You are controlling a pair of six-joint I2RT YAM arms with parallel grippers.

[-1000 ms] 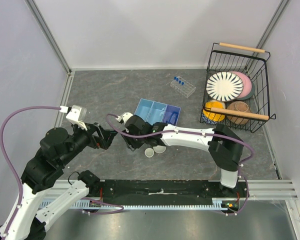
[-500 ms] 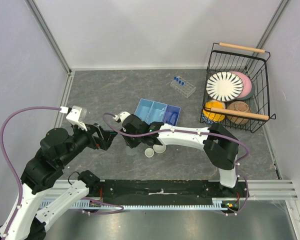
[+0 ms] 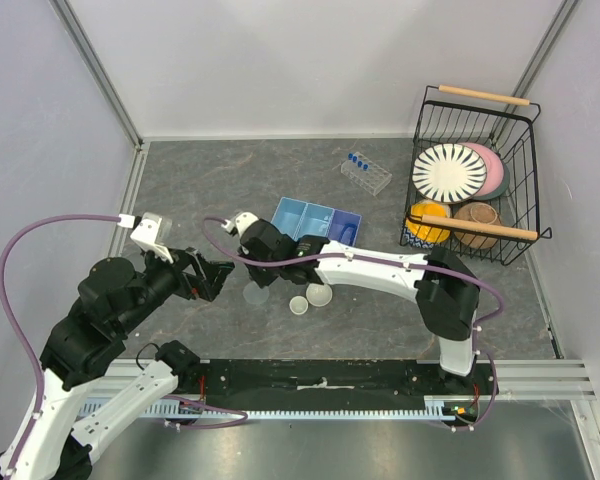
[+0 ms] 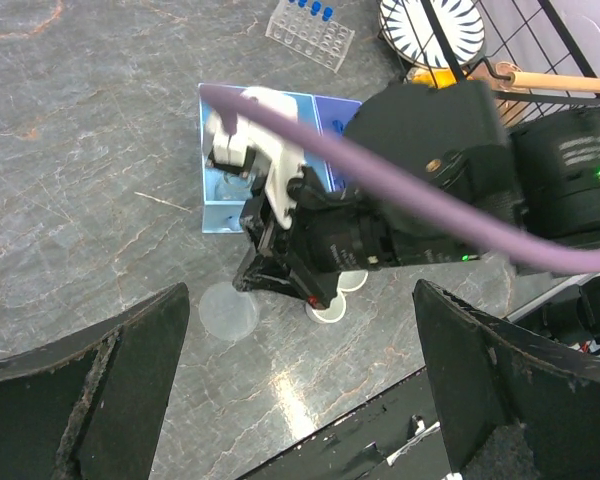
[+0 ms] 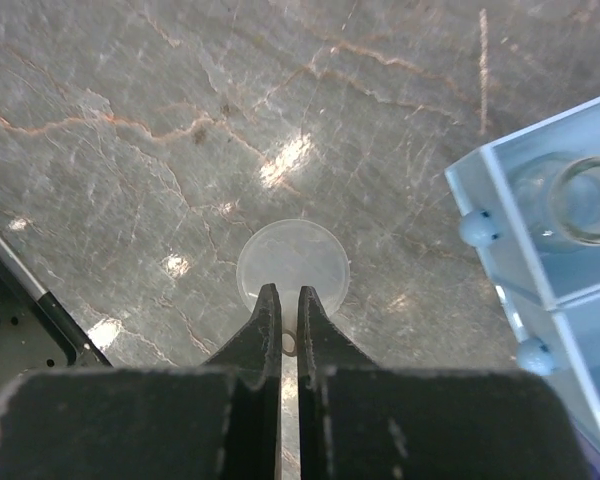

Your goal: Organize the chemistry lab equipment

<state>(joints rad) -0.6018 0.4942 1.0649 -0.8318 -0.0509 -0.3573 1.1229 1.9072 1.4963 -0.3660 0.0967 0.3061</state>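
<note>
Plainly, the left gripper stands spread as wide as it goes and holds nothing. From its own wrist its two dark fingers frame the other arm's wrist, which sits between and just beyond them. The right gripper is closed down to a thin slit, its tips over the near rim of a clear round disc that is held up off the table. That rim is nipped between the pads. The table is grey, veined like stone, and shut in by plain pale walls on three sides. Farthest from both pairs of jaws, off to the right, a black wire basket holds plates and bowls. Just beyond and right of the closed jaws lies a blue tray with compartments. Well past it stands the clear tube rack with blue-capped tubes at one end. Two small white dishes sit together just beside the closed jaws, toward the right arm's base. The right arm covers the tray's near edge, and a dark thing in its right compartment is too hidden to name. A clear glass vessel in the tray is cut off at the wrist view's edge, and a tiny pale loop seen in the slit between the fingers is too small to make out.
</note>
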